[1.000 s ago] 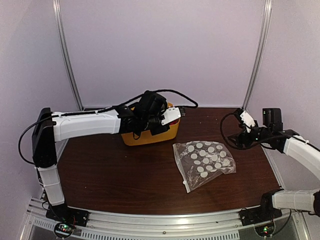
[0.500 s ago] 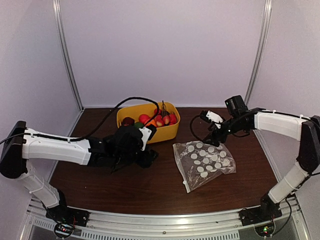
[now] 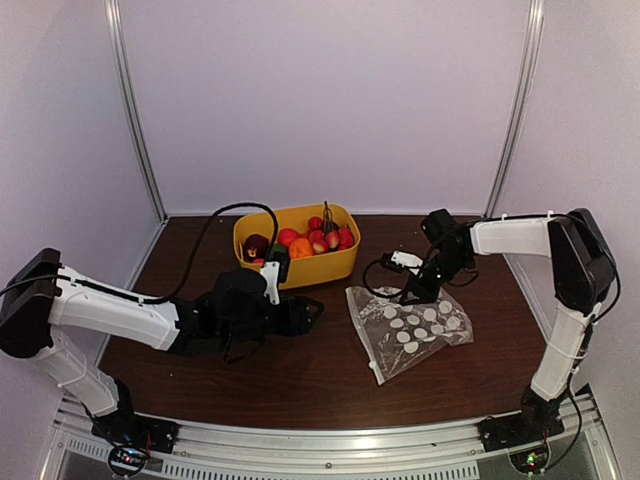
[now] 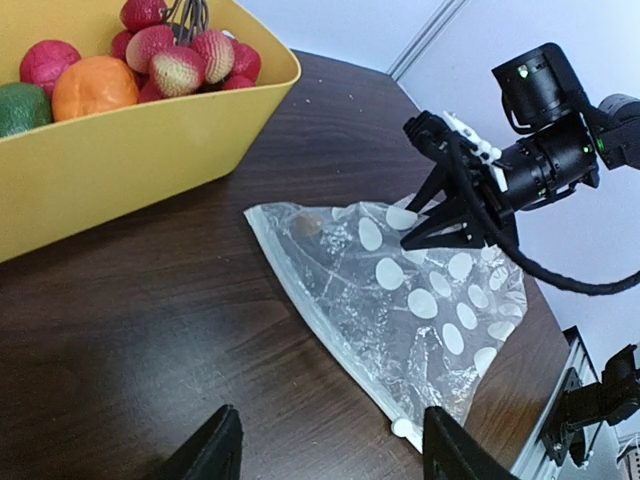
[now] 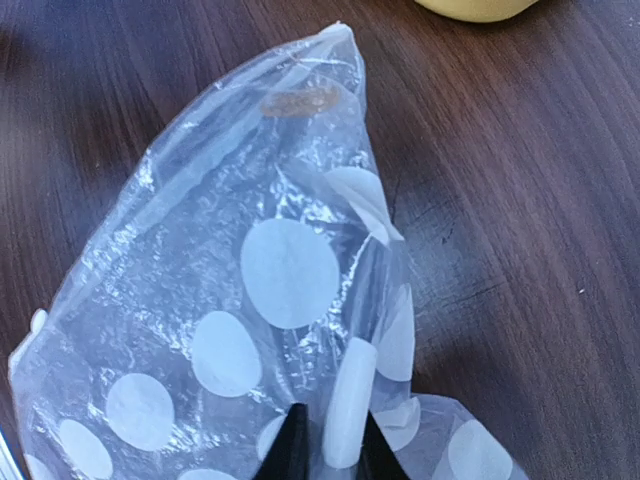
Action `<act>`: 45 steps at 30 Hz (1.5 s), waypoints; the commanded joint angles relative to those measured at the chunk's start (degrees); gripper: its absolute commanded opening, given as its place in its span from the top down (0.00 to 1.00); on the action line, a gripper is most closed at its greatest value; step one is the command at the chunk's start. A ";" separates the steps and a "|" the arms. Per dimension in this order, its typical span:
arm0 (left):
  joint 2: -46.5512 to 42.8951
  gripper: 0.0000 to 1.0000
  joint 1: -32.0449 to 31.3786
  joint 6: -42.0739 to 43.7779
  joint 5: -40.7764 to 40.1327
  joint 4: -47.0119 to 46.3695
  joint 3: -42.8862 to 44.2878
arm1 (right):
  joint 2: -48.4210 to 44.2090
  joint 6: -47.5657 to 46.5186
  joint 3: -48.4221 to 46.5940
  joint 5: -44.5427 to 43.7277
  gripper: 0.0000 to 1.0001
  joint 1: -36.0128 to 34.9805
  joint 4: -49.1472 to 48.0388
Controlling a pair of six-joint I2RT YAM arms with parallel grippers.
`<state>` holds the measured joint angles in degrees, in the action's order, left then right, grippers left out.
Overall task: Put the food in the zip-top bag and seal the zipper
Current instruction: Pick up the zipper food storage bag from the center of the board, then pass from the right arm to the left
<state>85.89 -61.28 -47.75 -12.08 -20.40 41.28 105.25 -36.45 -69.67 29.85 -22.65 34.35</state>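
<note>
The zip-top bag (image 3: 410, 325) lies flat on the dark table, clear with white dots. Its zipper (image 4: 320, 310) runs along the edge facing my left arm and ends in a small white slider (image 4: 400, 428). My right gripper (image 5: 330, 445) is shut on a raised fold of the bag (image 5: 250, 300) at its far edge (image 3: 413, 290). My left gripper (image 4: 330, 455) hovers over bare table just left of the zipper, open with nothing between its fingers (image 3: 305, 312). The food (image 3: 310, 240) sits in the yellow tub: an orange (image 4: 95, 85), red strawberries (image 4: 180, 50), a green piece (image 4: 20, 105).
The yellow tub (image 3: 300, 268) stands at the back centre, just behind my left gripper and left of the bag. Black cables loop over the left arm and beside the right wrist. Metal posts and pale walls close in the back and sides.
My left arm drew back from the tub and dropped toward the table centre, opening a little. My right arm swung in from the right onto the bag and its jaws closed on a fold.
</note>
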 commanded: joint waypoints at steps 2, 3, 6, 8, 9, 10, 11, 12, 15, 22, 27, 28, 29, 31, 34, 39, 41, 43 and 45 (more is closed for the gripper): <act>2.06 0.37 0.10 -5.16 2.03 -8.79 -2.19 | -6.75 -0.78 -0.99 3.26 1.00 -0.03 3.64; 1.90 0.37 0.19 -5.26 2.23 -10.10 -2.86 | -9.01 -1.08 -0.17 5.24 1.00 0.05 3.79; 0.96 0.38 0.19 -5.44 3.00 -15.06 -5.20 | -14.77 -1.00 2.09 11.05 1.00 0.70 4.70; 0.86 0.39 0.19 -3.94 5.05 -19.85 -6.24 | -17.08 -1.17 2.84 13.97 1.00 0.81 6.31; 1.16 0.41 0.23 -2.55 7.14 -22.38 -6.44 | -17.90 -1.17 3.01 15.64 1.00 0.78 7.11; 1.47 0.42 0.21 -1.28 9.09 -23.61 -6.17 | -18.56 -1.17 3.12 17.68 1.00 0.84 7.80; 1.81 0.44 0.22 -0.37 10.85 -23.93 -5.68 | -19.07 -1.14 3.25 19.63 1.00 0.93 8.44; 2.09 0.45 0.19 0.65 12.87 -25.07 -5.26 | -19.72 -1.40 3.18 21.30 1.00 0.94 9.23; 2.44 0.51 0.20 3.41 17.80 -30.80 -5.93 | -20.23 -3.03 1.73 25.52 1.00 0.95 12.55; 3.16 0.64 0.25 7.14 19.89 -32.18 -6.02 | -19.42 -5.66 -2.44 32.55 1.00 0.95 19.54; 4.40 0.70 0.20 7.64 22.45 -35.23 -6.91 | -18.95 -6.85 -3.63 36.06 1.00 0.95 22.33; 4.64 0.70 0.20 7.81 22.92 -35.82 -6.79 | -18.94 -6.95 -3.71 36.51 1.00 0.95 22.60; 4.90 0.70 0.19 7.84 23.26 -36.04 -6.68 | -18.99 -7.05 -3.76 36.84 1.00 0.95 22.75; 5.28 0.71 0.19 8.16 23.59 -36.40 -6.21 | -18.90 -7.29 -3.96 37.12 1.00 0.97 23.16; 6.10 0.74 0.19 8.75 24.14 -36.43 -5.43 | -18.88 -7.34 -3.91 37.20 1.00 0.95 23.31; 7.43 0.75 0.19 9.14 25.60 -36.56 -4.17 | -19.03 -7.19 -3.64 37.54 1.00 0.95 23.05; 7.75 0.71 0.20 9.21 26.49 -37.35 -4.10 | -19.12 -6.67 -3.34 37.46 1.00 0.95 22.51; 7.84 0.68 0.18 9.19 27.64 -38.80 -4.39 | -19.16 -6.17 -3.05 37.24 1.00 0.95 21.93; 7.98 0.65 0.12 9.02 29.21 -41.26 -5.01 | -19.17 -5.82 -2.78 36.85 1.00 0.95 21.37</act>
<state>93.36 -61.28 -39.57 13.56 -54.76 35.88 85.97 -43.07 -72.18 65.80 -21.98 56.34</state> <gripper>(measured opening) 0.330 0.001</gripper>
